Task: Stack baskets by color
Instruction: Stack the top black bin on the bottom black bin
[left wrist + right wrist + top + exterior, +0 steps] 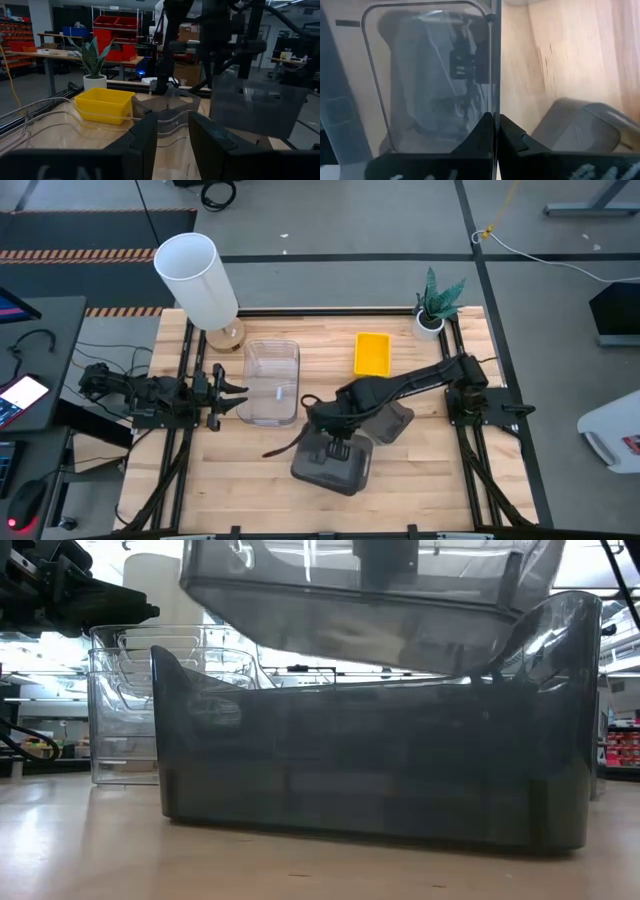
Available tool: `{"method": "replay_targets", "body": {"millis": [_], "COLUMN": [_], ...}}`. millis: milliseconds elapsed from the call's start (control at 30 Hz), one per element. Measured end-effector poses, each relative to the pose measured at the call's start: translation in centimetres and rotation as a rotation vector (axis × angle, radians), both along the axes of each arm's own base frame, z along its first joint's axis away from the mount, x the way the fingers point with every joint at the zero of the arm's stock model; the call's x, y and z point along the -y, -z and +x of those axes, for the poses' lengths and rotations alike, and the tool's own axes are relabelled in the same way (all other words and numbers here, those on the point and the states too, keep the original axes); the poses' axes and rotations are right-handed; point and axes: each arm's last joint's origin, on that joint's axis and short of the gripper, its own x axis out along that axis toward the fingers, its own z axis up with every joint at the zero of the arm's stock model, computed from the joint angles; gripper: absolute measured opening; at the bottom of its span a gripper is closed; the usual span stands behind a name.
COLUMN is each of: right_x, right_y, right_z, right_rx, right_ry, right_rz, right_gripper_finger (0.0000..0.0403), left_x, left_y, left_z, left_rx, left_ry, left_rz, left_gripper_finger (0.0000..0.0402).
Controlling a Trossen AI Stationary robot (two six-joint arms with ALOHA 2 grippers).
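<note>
Two smoky grey baskets matter most here. One grey basket (331,463) sits on the tabletop (420,480) near its front edge; in the low view its dark translucent wall fills most of the frame. A second grey basket (370,600) hangs tilted just above it, one corner dipping to the lower one's rim, its thin wall pinched between the shut fingers of the right tool (495,131) (the wall runs straight between the fingertips in the right wrist view). The right arm reaches from the tabletop's right side across to the front centre, wrist bent downward. A third grey basket (392,420) lies just behind, partly under that arm.

The clear baskets (271,382) sit nested left of centre, and the yellow basket (372,353) rests toward the back.

The left tool (232,392) waits beside the clear baskets, fingers partly apart, holding nothing.
</note>
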Motion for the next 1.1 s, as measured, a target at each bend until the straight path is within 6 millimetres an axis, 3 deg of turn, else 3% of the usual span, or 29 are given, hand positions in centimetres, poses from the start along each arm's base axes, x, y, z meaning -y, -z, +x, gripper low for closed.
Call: {"method": "replay_targets", "body": {"millis": [367,533,1100], "right_x": [-1.0,-1.6,-1.8], "right_y": [0.6,1.8,3.8], "right_z": [-0.1,0.0,0.0], "right_rx": [-0.018,-0.066,-0.196], "right_ry": [0.096,0.095,0.105], "right_rz": [-0.005,-0.016,0.017], "right_gripper_finger": [0.0004,0.0004,0.0007], "left_x": [0.0,0.0,0.0], "left_y": [0.0,0.0,0.0], "left_z": [0.0,0.0,0.0], "left_rx": [0.000,0.000,0.000], "left_ry": [0.000,0.000,0.000], "left_rz": [0.000,0.000,0.000], "left_gripper_finger": [0.0117,0.0117,0.0117]}}
